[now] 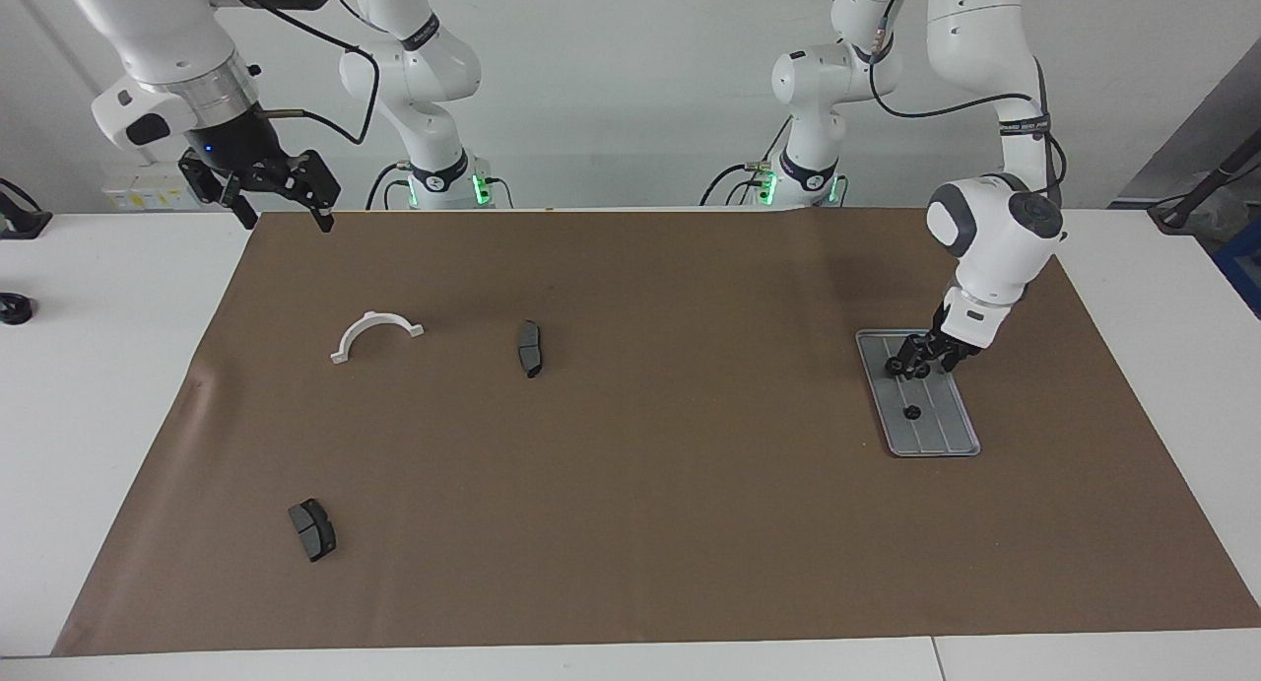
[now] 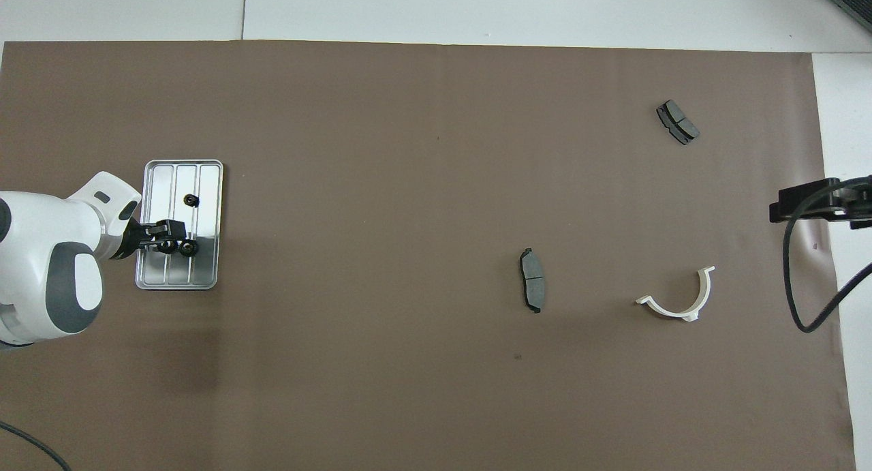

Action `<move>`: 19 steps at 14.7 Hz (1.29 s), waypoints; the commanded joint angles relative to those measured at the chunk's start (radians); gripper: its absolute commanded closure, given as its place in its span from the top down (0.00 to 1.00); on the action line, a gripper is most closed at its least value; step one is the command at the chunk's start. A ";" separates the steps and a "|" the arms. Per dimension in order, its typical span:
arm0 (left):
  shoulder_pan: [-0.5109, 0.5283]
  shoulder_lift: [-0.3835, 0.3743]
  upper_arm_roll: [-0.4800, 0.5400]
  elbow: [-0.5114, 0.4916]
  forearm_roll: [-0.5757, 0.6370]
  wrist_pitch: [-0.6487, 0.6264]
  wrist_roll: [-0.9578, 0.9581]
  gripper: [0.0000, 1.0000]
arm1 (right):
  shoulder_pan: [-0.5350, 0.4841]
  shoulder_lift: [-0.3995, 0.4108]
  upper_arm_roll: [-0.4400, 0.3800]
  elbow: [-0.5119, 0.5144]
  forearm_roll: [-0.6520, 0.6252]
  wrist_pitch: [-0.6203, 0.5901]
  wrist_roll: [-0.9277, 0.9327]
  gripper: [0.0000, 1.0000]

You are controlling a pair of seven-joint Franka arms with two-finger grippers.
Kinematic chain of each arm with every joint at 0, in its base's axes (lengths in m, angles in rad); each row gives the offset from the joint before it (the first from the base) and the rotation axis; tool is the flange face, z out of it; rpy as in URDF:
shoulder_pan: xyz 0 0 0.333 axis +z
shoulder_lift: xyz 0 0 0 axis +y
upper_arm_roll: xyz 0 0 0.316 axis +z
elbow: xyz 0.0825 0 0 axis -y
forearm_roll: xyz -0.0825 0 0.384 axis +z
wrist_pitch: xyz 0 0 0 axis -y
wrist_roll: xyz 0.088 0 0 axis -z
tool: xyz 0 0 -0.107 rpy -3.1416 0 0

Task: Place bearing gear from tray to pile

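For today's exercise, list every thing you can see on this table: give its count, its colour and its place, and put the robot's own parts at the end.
Flat silver-grey grooved metal tray: one, silver-grey, on the brown mat at the left arm's end of the table.
Small black bearing gears: three, black, all in the tray; two side by side at the end nearer the robots, one alone farther from them.
Dark grey brake pads: two, dark grey; one near the mat's middle, one farther from the robots toward the right arm's end.
White curved plastic bracket: one, white, beside the middle brake pad, toward the right arm's end.
Brown mat: one, brown, covering the white table.
Left gripper: one, black, down at the gear pair in the tray.
Right gripper: one, black, open, waits raised over the mat's right-hand edge.
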 commanded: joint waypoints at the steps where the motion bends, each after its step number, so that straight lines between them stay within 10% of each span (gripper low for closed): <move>1: 0.000 -0.003 -0.003 -0.010 -0.010 0.012 -0.041 0.73 | -0.011 -0.003 0.011 0.001 0.002 -0.004 0.008 1.00; 19: -0.014 -0.022 -0.002 0.027 -0.008 -0.091 -0.159 0.70 | -0.011 -0.003 0.011 0.001 0.002 -0.004 0.008 1.00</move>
